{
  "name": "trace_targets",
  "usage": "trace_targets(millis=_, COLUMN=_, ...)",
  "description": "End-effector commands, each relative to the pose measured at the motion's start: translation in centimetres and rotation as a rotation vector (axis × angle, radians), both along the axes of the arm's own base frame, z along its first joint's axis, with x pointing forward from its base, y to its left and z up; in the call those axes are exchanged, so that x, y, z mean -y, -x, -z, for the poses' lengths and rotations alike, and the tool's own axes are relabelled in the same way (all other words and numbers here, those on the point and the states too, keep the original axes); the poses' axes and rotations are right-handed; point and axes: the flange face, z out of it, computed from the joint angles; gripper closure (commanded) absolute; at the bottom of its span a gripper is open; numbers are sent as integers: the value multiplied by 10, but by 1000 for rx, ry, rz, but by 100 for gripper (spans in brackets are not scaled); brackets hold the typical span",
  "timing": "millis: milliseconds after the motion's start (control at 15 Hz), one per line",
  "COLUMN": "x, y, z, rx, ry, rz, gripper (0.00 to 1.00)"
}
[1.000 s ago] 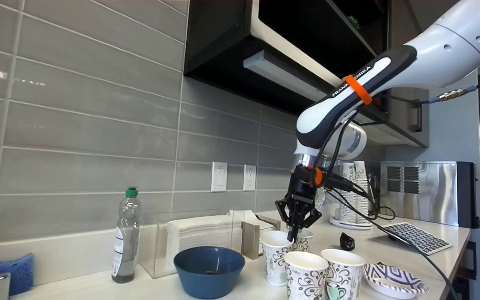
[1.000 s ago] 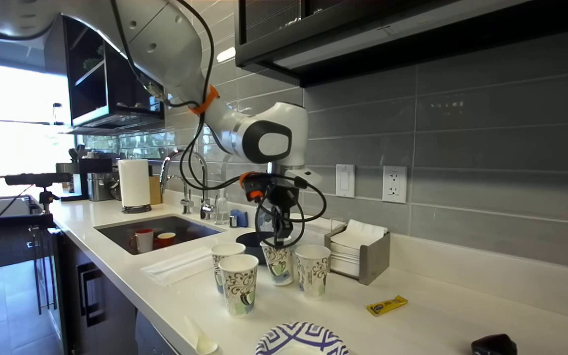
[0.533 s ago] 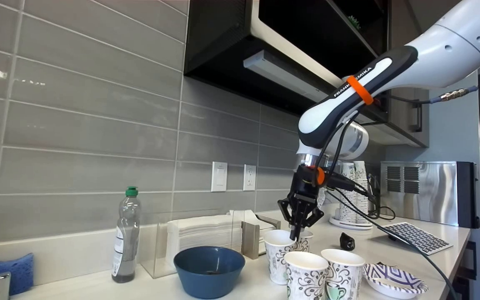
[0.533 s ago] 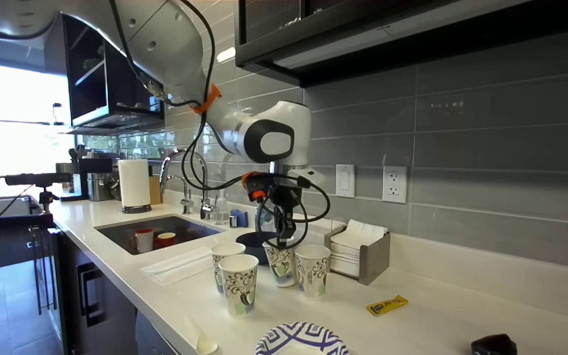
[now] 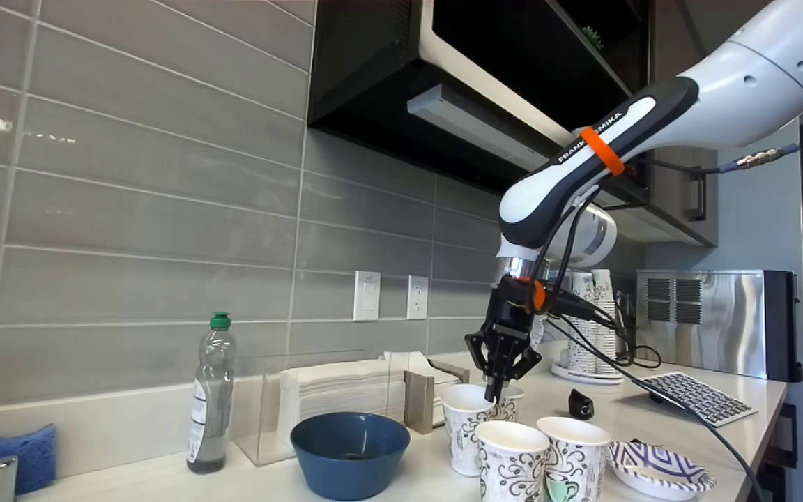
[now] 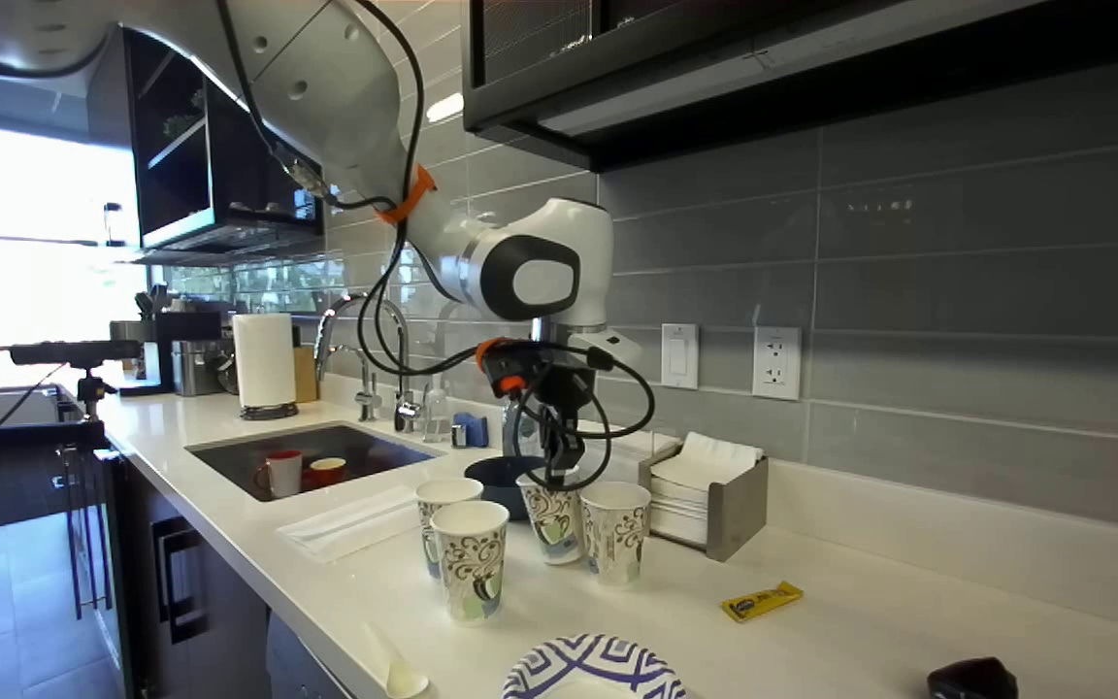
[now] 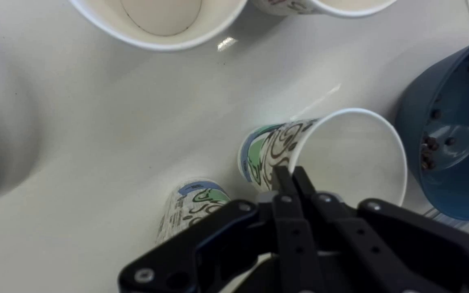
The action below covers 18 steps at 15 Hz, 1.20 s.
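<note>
One paper cup [image 7: 328,150], printed with brown scrolls and a green-and-blue foot, is found just beside the blue bowl [image 5: 349,464]; whether the two touch cannot be told. Within the last second the cup and the gripper [image 7: 292,173] have been shifted together, slightly, away from the blue bowl; over its latter half no motion is noted. From this it is judged that the cup is carried by the grip and that its handling is, for now, paused. The fingers [image 7: 304,183] are brought together, clamped on the cup's rim at the side farther from the blue bowl, with the mouth lying between fingertips and blue bowl. Whether the base is raised off the counter [image 6: 870,621] cannot be told. A second paper cup [image 6: 615,534], near the first, is stood farther from the blue bowl.
</note>
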Motion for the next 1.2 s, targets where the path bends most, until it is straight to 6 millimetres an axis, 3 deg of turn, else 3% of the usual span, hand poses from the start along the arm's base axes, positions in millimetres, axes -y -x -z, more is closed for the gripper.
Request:
trace_targets(millis=0, x=-1, y=0, z=-5, rx=20, ry=-21, rz=-19, gripper=99)
trace_targets(millis=667, x=-4, y=-2, z=0, rx=14, ry=-23, rz=-48, gripper=99)
trace_targets(millis=733, x=-4, y=-3, z=1, rx=13, ry=-21, rz=-50, gripper=90)
trace_targets(millis=800, x=-3, y=-3, z=1, rx=12, ry=-18, rz=-52, gripper=69)
trace_targets(millis=1133, x=-4, y=-4, z=0, rx=14, ry=-14, rz=-58, gripper=35)
